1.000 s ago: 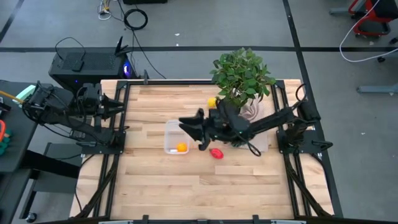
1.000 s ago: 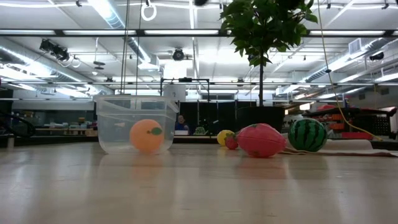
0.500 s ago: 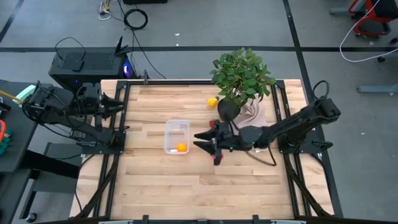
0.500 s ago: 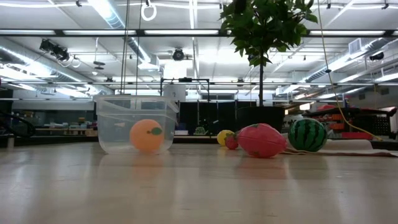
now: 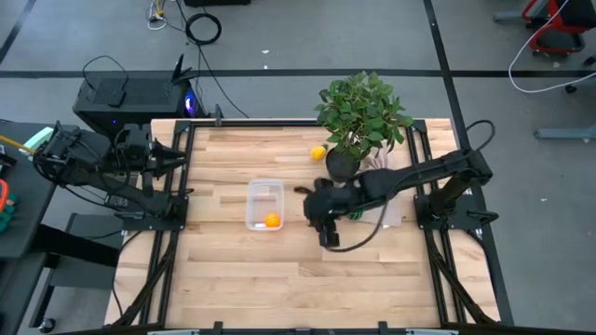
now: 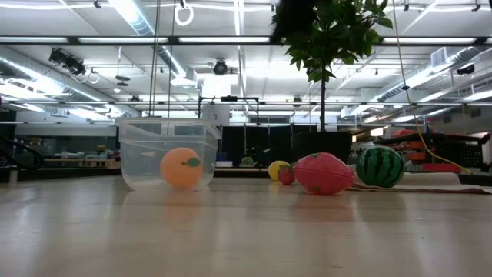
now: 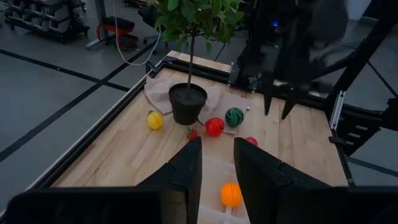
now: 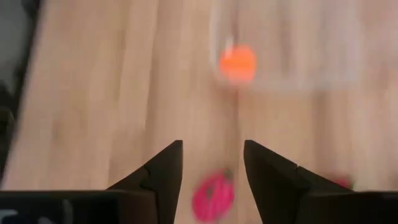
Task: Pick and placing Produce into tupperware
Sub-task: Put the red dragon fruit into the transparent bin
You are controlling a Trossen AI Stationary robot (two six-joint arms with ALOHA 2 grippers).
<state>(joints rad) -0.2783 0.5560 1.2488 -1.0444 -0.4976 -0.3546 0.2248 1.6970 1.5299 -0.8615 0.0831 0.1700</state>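
Observation:
The clear tupperware (image 5: 264,205) stands on the table's middle with an orange (image 5: 271,221) inside; it also shows in the low view (image 6: 165,154). A pink fruit (image 6: 321,173) lies on the wood to its right. My right gripper (image 5: 324,228) hangs open above the pink fruit, pointing down, and hides it from above; in the right wrist view the pink fruit (image 8: 213,196) shows between and below the open fingers. My left gripper (image 5: 175,154) waits open at the table's left edge.
A potted plant (image 5: 363,116) stands on a beige cloth (image 5: 389,172) at the far right. A yellow fruit (image 5: 318,153) lies beside the pot. A watermelon (image 6: 380,166), a red apple (image 7: 214,126) and a small strawberry (image 6: 287,176) lie near the pot.
My right gripper has drawn back from beside the tupperware toward the table's right and near edge, and has tipped from level to pointing down over the pink fruit. The fruits and the tupperware have stayed where they were.

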